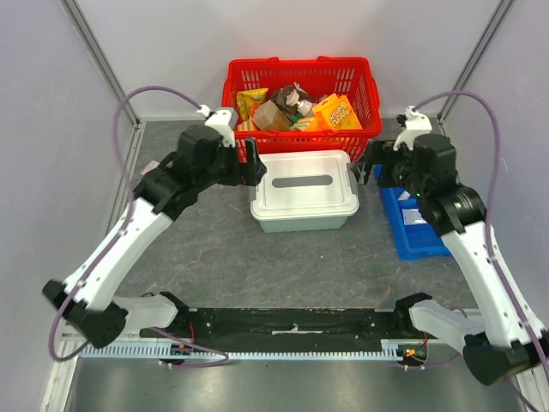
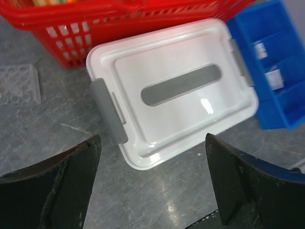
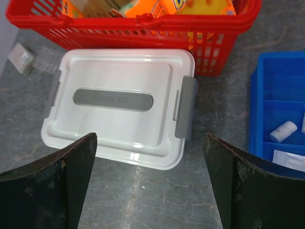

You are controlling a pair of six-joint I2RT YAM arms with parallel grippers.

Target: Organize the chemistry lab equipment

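Observation:
A white lidded storage box (image 1: pixel 304 190) with grey latches stands mid-table. A blue divided tray (image 1: pixel 403 236) to its right holds a tiny white vial (image 3: pixel 282 131) and a flat clear packet (image 3: pixel 291 160). A clear multi-well plate (image 2: pixel 16 86) lies left of the box, by the basket; it also shows in the right wrist view (image 3: pixel 46 60), next to a small packet (image 3: pixel 21 57). My left gripper (image 1: pixel 255 167) hovers open and empty at the box's left end. My right gripper (image 1: pixel 367 167) hovers open and empty at its right end. No glass flasks show.
A red mesh-sided basket (image 1: pixel 369 94) full of orange, yellow and other packs (image 1: pixel 336 112) stands right behind the box. Grey walls enclose the table on both sides and at the back. The arm bases sit on a black rail (image 1: pixel 292 324) at the near edge.

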